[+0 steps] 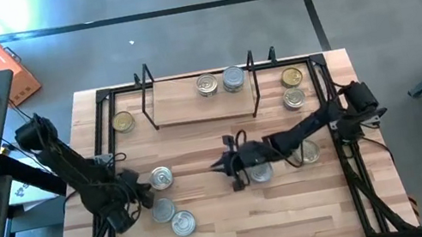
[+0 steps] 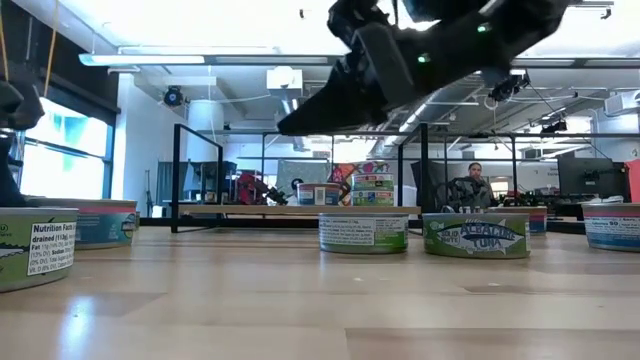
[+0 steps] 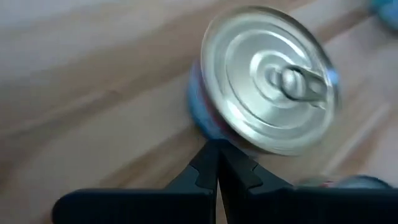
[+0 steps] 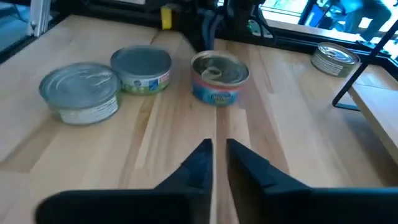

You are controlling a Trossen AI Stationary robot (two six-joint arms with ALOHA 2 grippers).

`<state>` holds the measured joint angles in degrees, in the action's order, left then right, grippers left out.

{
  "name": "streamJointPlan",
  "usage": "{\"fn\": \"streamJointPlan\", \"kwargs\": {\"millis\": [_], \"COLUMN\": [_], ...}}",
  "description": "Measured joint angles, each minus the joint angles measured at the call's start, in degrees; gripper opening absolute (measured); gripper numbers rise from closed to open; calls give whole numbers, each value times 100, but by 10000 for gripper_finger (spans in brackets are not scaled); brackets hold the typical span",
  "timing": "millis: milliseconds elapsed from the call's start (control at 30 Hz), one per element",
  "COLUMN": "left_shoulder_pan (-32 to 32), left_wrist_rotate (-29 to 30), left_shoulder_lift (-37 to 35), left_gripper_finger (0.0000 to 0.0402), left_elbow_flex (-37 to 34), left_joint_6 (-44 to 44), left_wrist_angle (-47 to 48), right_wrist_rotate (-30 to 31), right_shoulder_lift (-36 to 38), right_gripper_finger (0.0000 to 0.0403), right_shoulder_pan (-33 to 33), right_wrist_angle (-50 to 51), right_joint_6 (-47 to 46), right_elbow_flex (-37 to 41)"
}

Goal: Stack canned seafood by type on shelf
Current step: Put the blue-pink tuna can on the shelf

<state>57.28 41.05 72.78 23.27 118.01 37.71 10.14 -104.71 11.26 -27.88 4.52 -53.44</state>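
Three tins [image 1: 219, 82] stand upright, lids up, two of them stacked, on the shelf [image 1: 192, 109] board; the others stand scattered on the table [image 1: 212, 223]. The left gripper [image 1: 138, 190], pressed together, points at a silver-topped tin [image 1: 161, 178]. The right gripper [image 1: 224, 167], fingers slightly parted, hovers mid-table holding nothing.

Your widest open lane: the table [image 1: 237, 218] near edge, bare right of the silver-topped tin cluster [image 1: 167, 205]. Shelf [image 1: 192, 109] board is free along its left half; three tins, two of them stacked, crowd its back, middle to right. Black wire uprights [image 1: 254, 85] fence both shelf ends. At the right edge, one gold-topped tin and silver-topped ones block you. Left back corner: one gold-topped tin [image 1: 123, 122] in the way.
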Motion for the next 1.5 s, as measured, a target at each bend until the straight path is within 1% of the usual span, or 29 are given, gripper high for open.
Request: {"fn": "streamJointPlan", "kwargs": {"millis": [100,167,267,333,500,567,633,700,800,933,1033,1167,1367,1500], "left_shoulder_pan": [-195,-435,-884,-1219,-1976,-2231,-2461,-2661,-2921,-3196,-3344,-3444,-3531,-3535], "left_wrist_rotate": [476,564,657,738,733,684,559,444,284,106,3,-111,-162,-166], "left_shoulder_lift": [125,294,641,855,1244,1336,1399,1443,1473,1477,1477,1475,1475,1475], "left_gripper_finger": [0,0,0,0,0,0,0,0,0,0,0,0,0,0], "left_elbow_flex": [-361,-558,-697,-707,-709,-709,-707,-707,-706,-707,-704,-702,-700,-704], "left_joint_6": [-395,-897,-1684,-2146,-3421,-3940,-4441,-4875,-5394,-5816,-5946,-6069,-6273,-6318], "left_wrist_angle": [-1183,-2053,-2985,-3438,-4549,-5018,-5447,-5823,-6237,-6503,-6500,-6506,-6475,-6467], "right_wrist_rotate": [-348,-565,-872,-917,-930,-930,-936,-1012,-1063,-1063,-1066,-1239,-1272,-1413], "right_shoulder_lift": [0,0,0,0,-50,-156,-318,-513,-830,-1266,-1585,-1912,-2258,-2400], "right_gripper_finger": [88,127,189,230,322,351,371,383,388,390,390,390,390,389], "right_shoulder_pan": [-232,-353,-503,-581,-837,-941,-1034,-1122,-1246,-1349,-1361,-1371,-1385,-1419], "right_wrist_angle": [16,19,98,106,69,28,-98,-312,-645,-481,11,589,750,653], "right_joint_6": [85,169,176,187,196,203,281,349,347,315,433,696,912,989], "right_elbow_flex": [-45,-47,-47,-47,-50,-52,-52,-52,-75,-510,-1002,-1569,-2082,-2200]}}
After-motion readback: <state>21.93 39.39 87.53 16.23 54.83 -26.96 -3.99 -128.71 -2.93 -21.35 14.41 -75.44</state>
